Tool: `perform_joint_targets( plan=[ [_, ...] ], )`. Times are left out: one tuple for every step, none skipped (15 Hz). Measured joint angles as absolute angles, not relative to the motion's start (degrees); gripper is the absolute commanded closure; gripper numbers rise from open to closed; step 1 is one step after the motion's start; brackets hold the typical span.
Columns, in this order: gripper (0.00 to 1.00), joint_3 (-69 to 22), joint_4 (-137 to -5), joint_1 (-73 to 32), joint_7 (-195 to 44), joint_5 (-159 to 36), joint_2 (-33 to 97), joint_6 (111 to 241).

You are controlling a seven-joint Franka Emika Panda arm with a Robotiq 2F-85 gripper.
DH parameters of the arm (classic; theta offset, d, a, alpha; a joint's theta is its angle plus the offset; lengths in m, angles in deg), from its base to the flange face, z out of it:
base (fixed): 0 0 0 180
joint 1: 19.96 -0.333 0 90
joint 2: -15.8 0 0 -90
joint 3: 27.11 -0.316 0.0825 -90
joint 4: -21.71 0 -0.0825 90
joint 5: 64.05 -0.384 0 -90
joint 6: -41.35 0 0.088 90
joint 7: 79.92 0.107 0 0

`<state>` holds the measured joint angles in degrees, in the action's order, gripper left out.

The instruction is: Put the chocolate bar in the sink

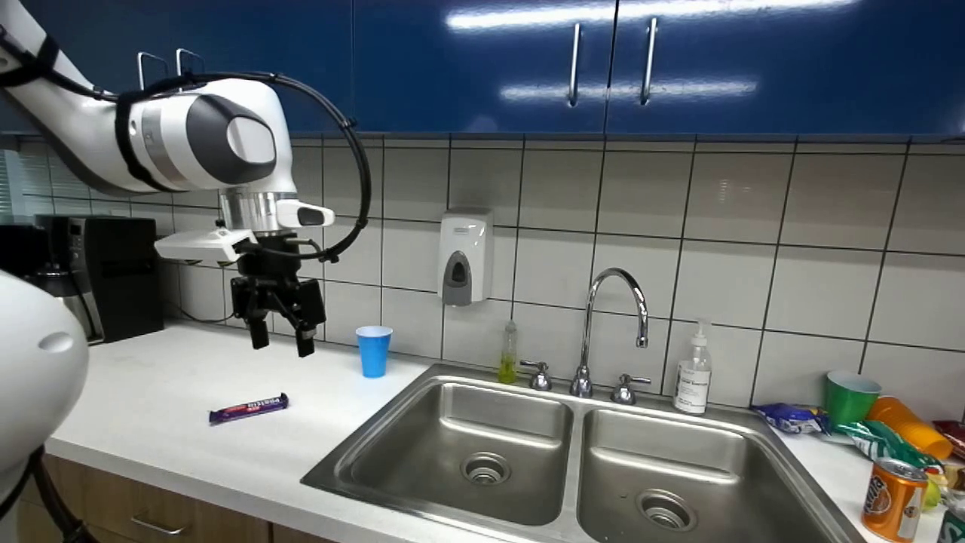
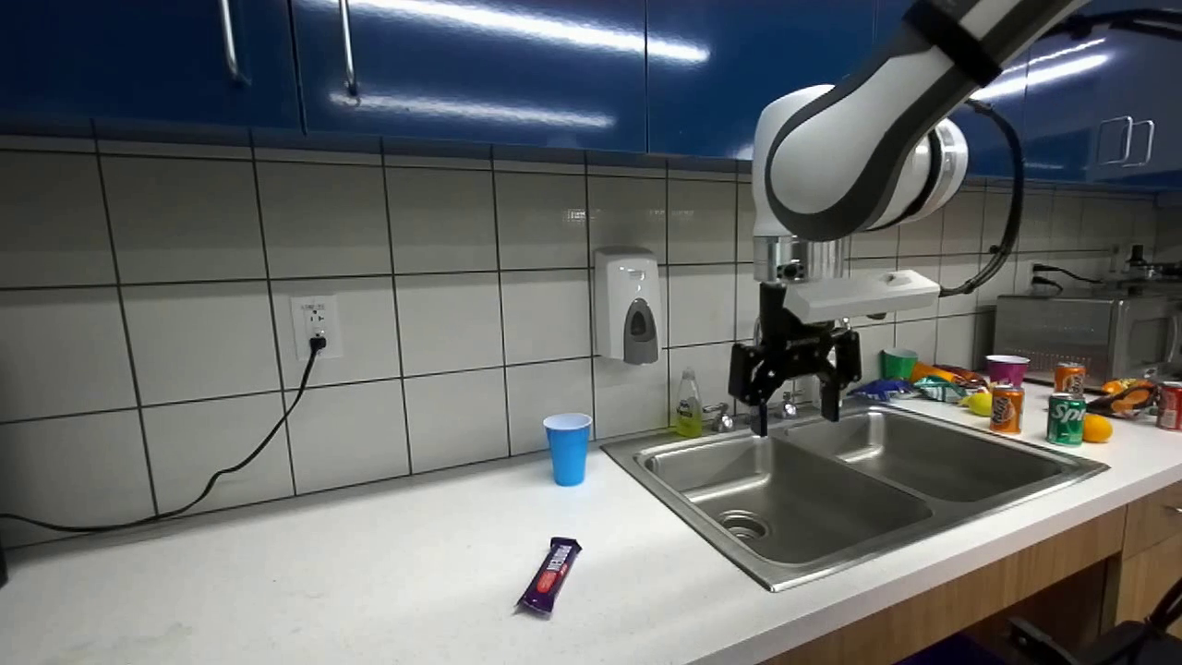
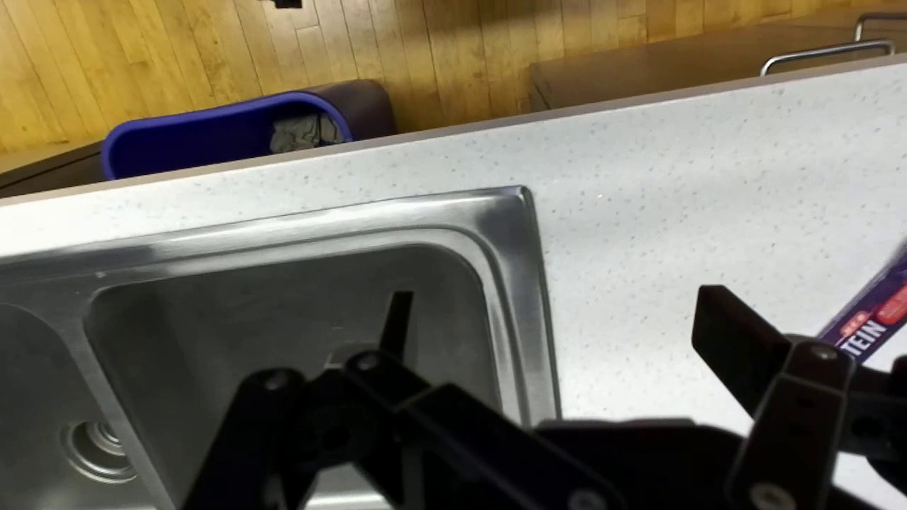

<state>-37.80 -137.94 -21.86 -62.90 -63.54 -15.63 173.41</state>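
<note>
Both fingers (image 1: 304, 345) hang wide apart with their tips down, well above the level of the bench (image 1: 151, 385); in both exterior views the background shows through the gap between them. In the wrist view, one shows against a basin of the sink (image 3: 496, 212), the other against the white bench top. The chocolate bar (image 2: 549, 579) lies flat on the bench, outside the sink and well apart from the fingers — dark purple wrapper, white lettering, a red patch. It runs out of the wrist view at the right edge, partly hidden.

Near the bar, close to the tiled wall (image 1: 648, 196), a blue cup (image 2: 567, 454) stands upright. The sink has two basins, and a curved chrome faucet (image 1: 586, 332) rises at its back. A bottle of yellow-green liquid (image 1: 508, 354) and a clear pump bottle (image 1: 693, 377) stand on either side of the faucet, and a white dispenser (image 1: 465, 260) hangs on the wall. On the sink's other side from the bar are a green cup (image 1: 850, 400), a tipped orange cup (image 1: 908, 428) and an orange can (image 1: 895, 501). Over the bench edge, the wrist view shows a blue bin (image 3: 212, 113).
</note>
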Motion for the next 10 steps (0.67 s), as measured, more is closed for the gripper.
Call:
perform_joint_targets(
  plan=[
    [0.00,-38.7,-137.9,-23.0,-62.1,-64.1,-14.0,174.6],
    [0.00,-39.6,-137.9,-24.2,-61.4,-64.7,-12.2,176.0],
    [0.00,-40.4,-137.9,-25.2,-60.7,-65.2,-10.5,177.4],
    [0.00,-41.1,-137.9,-26.2,-60.2,-65.6,-8.7,178.9],
    [0.00,-41.8,-137.7,-27.0,-59.7,-65.9,-6.8,180.3],
    [0.00,-42.4,-137.5,-27.8,-59.3,-66.0,-4.8,181.8],
    [0.00,-43.1,-137.2,-28.4,-58.7,-66.0,-2.9,183.1],
    [0.00,-43.7,-136.7,-28.9,-58.2,-66.0,-0.9,184.5],
    [0.00,-44.4,-136.1,-29.3,-57.4,-65.9,1.0,185.8],
    [0.00,-45.0,-135.4,-29.6,-56.3,-65.9,2.9,187.1]
  ],
)
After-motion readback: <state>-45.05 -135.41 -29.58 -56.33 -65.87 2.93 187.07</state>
